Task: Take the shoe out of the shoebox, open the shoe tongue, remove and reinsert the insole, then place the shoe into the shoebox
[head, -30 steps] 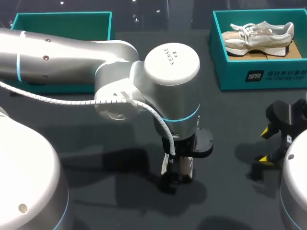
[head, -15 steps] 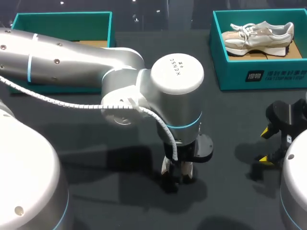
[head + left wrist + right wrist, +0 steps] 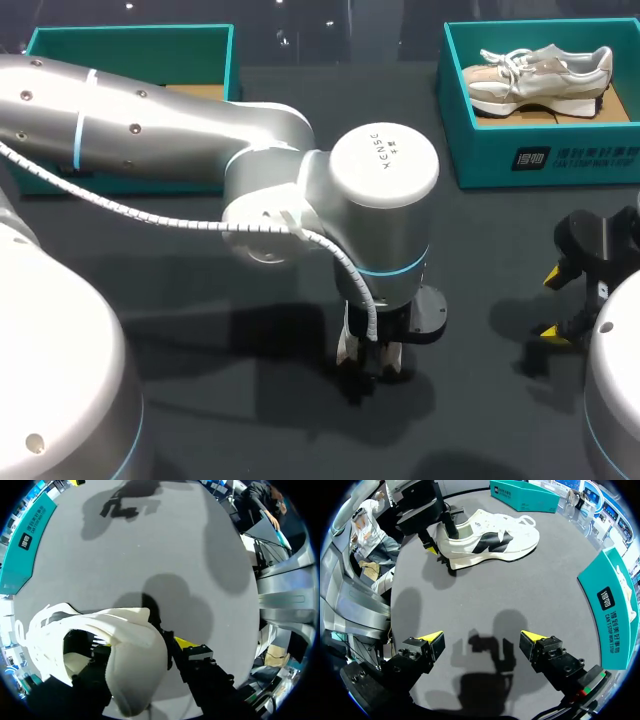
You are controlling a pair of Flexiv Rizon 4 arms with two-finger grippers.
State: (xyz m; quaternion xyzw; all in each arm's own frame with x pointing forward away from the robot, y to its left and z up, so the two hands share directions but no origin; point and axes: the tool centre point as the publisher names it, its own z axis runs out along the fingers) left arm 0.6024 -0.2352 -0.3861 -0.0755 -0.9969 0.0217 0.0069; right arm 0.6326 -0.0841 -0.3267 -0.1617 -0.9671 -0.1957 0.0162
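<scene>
On table (image 3: 530, 595), white shoe (image 3: 490, 542), black-marked, apparently upright.

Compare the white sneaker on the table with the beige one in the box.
The white sneaker with a black side mark stands on the dark table, heel held by the left gripper; the beige sneaker lies untouched in the teal shoebox. Both are laced.

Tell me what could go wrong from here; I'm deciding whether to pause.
The left gripper pinches only the heel of the white shoe, so it may twist or slip when the tongue is pulled. The right gripper, open and apart, might bump the left arm coming in.
</scene>
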